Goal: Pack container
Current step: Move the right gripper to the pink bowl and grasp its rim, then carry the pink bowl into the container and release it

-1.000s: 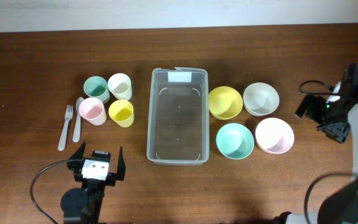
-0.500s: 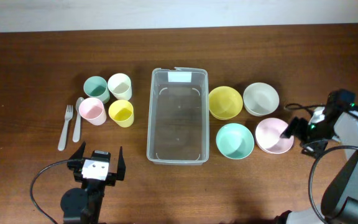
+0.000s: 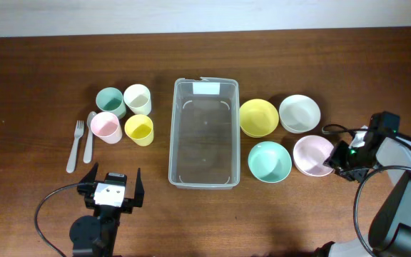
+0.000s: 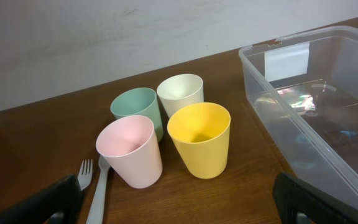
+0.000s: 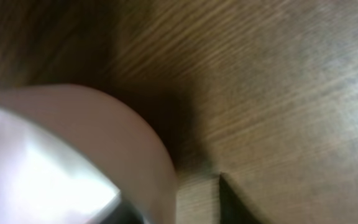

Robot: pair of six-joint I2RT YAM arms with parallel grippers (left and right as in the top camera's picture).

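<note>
The clear container lies lengthwise at the middle of the table, its white label at the far end. To its right, past the mint bowl, sits the pink bowl. My right gripper is at that bowl's outer rim, but the close view is too blurred for me to tell whether my fingers have clamped it. Left of the container stand four cups. My left gripper, nearer than them, is spread wide and holds nothing.
</note>
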